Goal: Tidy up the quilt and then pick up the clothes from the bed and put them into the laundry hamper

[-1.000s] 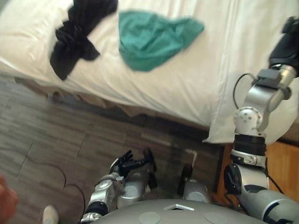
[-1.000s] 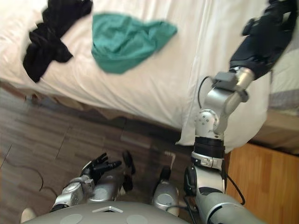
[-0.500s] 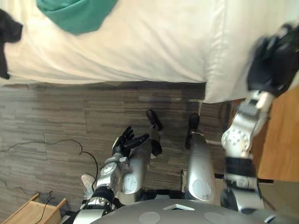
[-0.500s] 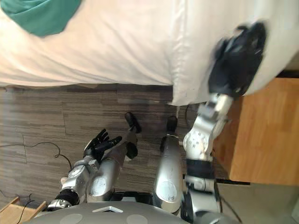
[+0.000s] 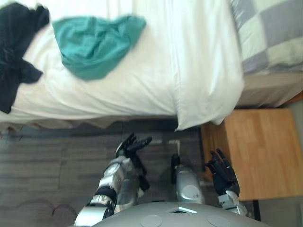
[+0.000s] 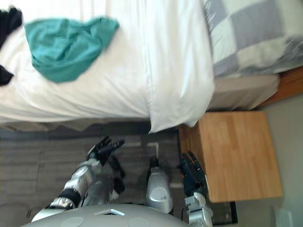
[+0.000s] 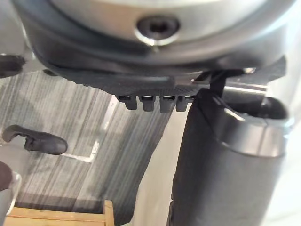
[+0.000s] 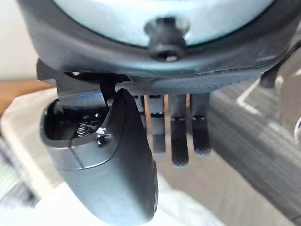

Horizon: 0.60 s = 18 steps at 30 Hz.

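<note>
- Left eye view: the left hand (image 5: 133, 144) hangs low over the grey plank floor (image 5: 42, 165), fingers spread and loose, holding nothing
- The right hand (image 5: 222, 172) hangs to its right with fingers straight and empty, at the near edge of a wooden nightstand (image 5: 258, 151)
- Ahead of both hands a white quilt (image 5: 189, 61) covers the bed, and one corner droops over the bed's side, ahead of the gap between the two hands
- A green garment (image 5: 92, 45) lies crumpled on the quilt, ahead of the left hand and to its left. A black garment (image 5: 16, 52) lies further left, just beside the green one, with a narrow strip of quilt between them
- A grey-and-white checked pillow (image 5: 272, 33) lies ahead of the right hand, beyond the nightstand
- Right eye view: both hands are low and apart from the bed, and neither touches the clothes. The green garment is well ahead of the left hand
- Left wrist view: the fingers (image 7: 149, 101) run straight out in a row and the thumb (image 7: 225, 165) stands apart from them, with nothing between. Floor planks lie past them, and a strip of light wood (image 7: 61, 217) whose owner I cannot tell
- Right wrist view: the fingers (image 8: 181, 141) are straight and the thumb (image 8: 117, 160) is clear of them, so the hand is relaxed and empty. White bedding lies past the thumb and grey floor past the fingers
</note>
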{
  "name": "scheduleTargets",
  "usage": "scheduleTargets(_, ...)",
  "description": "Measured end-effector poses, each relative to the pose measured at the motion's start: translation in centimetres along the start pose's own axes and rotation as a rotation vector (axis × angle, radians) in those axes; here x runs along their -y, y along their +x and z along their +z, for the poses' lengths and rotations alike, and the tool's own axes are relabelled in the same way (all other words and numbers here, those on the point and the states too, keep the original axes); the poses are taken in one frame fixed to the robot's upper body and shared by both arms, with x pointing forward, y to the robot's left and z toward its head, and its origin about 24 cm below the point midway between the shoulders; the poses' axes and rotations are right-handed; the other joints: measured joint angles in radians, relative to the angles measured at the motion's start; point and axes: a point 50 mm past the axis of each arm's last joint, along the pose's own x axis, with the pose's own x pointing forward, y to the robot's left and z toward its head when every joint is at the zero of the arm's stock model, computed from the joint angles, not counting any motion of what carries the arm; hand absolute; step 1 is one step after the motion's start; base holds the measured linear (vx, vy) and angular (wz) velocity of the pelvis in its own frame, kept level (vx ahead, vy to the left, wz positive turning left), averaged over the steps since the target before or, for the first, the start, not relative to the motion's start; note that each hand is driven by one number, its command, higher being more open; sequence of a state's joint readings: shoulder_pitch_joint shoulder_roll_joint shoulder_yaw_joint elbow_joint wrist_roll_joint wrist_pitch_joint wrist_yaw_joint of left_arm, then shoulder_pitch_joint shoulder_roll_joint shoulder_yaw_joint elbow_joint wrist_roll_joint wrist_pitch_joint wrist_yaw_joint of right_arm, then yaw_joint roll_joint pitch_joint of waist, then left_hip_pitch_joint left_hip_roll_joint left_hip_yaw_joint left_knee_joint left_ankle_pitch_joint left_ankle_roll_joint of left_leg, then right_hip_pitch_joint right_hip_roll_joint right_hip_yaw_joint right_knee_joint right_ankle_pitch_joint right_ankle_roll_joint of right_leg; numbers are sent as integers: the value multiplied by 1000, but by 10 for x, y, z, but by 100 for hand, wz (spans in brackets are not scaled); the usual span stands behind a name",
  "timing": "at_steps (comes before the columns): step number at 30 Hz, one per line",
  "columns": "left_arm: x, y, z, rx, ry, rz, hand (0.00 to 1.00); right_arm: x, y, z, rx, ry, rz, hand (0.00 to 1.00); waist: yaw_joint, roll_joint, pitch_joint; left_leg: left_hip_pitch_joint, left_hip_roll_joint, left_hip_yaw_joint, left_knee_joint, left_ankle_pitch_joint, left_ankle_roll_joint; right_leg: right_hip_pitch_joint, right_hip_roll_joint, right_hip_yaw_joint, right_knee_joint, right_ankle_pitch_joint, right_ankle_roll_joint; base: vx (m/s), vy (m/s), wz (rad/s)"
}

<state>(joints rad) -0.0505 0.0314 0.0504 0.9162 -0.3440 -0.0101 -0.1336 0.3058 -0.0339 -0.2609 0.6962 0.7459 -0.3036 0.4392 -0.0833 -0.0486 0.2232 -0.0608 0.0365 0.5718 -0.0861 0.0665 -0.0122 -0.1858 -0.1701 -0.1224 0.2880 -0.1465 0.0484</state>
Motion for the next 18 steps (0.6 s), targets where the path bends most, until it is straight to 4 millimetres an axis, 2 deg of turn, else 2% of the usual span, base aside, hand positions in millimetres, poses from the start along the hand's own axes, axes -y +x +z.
scheduleTargets(2,-12,-10,-26,-95,64,37,100,-4,1,-2,-14,-41,35,100,3,-3,-27,32,12,1,49,-39,3,66,1,-12,-24,-13,-9,63,-37,12)
scheduleTargets(3,-15,-11,-30,-119,103,54,100,-9,2,-4,-24,-80,63,100,11,4,-33,7,48,-11,182,-104,-2,104,-2,-24,-42,-17,-12,25,-18,14)
scheduleTargets(4,-14,-11,-30,-117,99,73,100,-12,2,-5,-43,-131,89,100,27,24,-45,-35,101,-23,335,-175,-2,130,7,-31,-50,-16,-11,12,27,17)
scheduleTargets(6,-18,-15,-37,-130,86,130,100,-14,0,-11,-97,-209,125,100,24,55,-67,-93,175,-39,526,-252,-2,173,14,-67,-49,-15,1,38,107,31)
scheduleTargets(7,-20,-16,-39,-129,77,147,100,-14,-1,-14,-111,-225,129,100,27,55,-76,-93,182,-40,551,-269,-5,178,7,-75,-49,-15,5,55,122,25)
scheduleTargets(8,-23,-17,-38,-109,55,172,100,-14,-2,-17,-126,-237,134,100,33,58,-83,-99,209,-38,616,-311,24,183,0,-78,-47,-14,6,86,181,2)
scheduleTargets(9,-30,-19,-38,-97,58,204,100,-14,-2,-21,-152,-261,134,100,35,45,-92,-85,253,-46,655,-334,25,189,-24,-78,-47,-10,14,101,183,2)
scheduleTargets(10,-34,-21,-40,-99,55,219,100,-12,-3,-24,-166,-262,128,100,28,34,-99,-74,276,-55,646,-335,24,188,-47,-77,-47,-6,20,171,240,17)
scheduleTargets(11,-39,-24,-42,-85,60,226,100,-7,-6,-27,-193,-276,109,100,23,16,-114,-52,322,-94,567,-316,-1,185,-93,-72,-47,10,48,151,188,24)
scheduleTargets(12,-39,-25,-42,-65,61,218,100,-3,-7,-27,-199,-278,92,100,24,13,-114,-37,337,-124,508,-287,-16,180,-112,-69,-46,17,60,201,392,27)
scheduleTargets(13,-38,-27,-43,-28,59,197,100,7,-10,-26,-210,-281,53,100,29,20,-119,5,361,-179,356,-195,-42,166,-141,-64,-43,29,82,183,495,24)
scheduleTargets(14,-34,-26,-42,5,55,176,100,14,-12,-24,-217,-284,23,100,28,38,-125,56,357,-193,227,-44,-220,168,-170,-59,-46,39,125,142,440,19)
scheduleTargets(15,-36,-26,-38,15,64,172,100,13,-11,-29,-231,-261,6,100,28,-6,-121,77,311,-190,210,-21,-248,170,-213,-44,-50,51,140,116,502,-5)
scheduleTargets(16,-50,-30,-30,44,73,202,100,4,-15,-45,-264,-230,16,100,34,-37,-119,88,267,-172,224,-42,-248,171,-249,-20,-74,138,131,57,487,-24)
scheduleTargets(17,-57,-32,-29,51,54,226,100,-3,-19,-53,-263,-233,29,100,33,-44,-124,79,268,-169,294,-94,-244,181,-257,-19,-100,241,118,54,583,-33)
scheduleTargets(18,-58,-33,-30,51,36,230,100,-5,-19,-53,-253,-243,37,100,33,-42,-125,80,270,-162,320,-118,-240,183,-260,-26,-113,294,108,-1,483,-46)
